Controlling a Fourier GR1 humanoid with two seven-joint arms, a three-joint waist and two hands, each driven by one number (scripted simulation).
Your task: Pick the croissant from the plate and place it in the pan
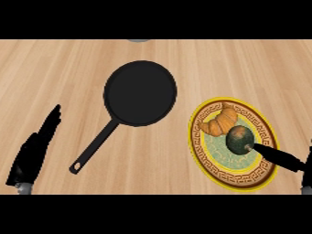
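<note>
A golden croissant (222, 121) lies on the upper part of a yellow-rimmed patterned plate (214, 171) at the right. Just below it on the same plate rests a dark green avocado (239, 140). A black pan (140, 93) stands on the counter left of the plate, nothing in it, its handle (94, 149) pointing down-left. My right hand (308, 157) is open at the lower right, its thumb stretched out over the plate's right side with the tip touching the avocado. My left hand (35, 148) rests open at the lower left, fingers up, away from the pan handle.
The light wooden counter (50, 73) fills the view. A small grey object (138, 40) peeks in at the top edge, beyond the pan.
</note>
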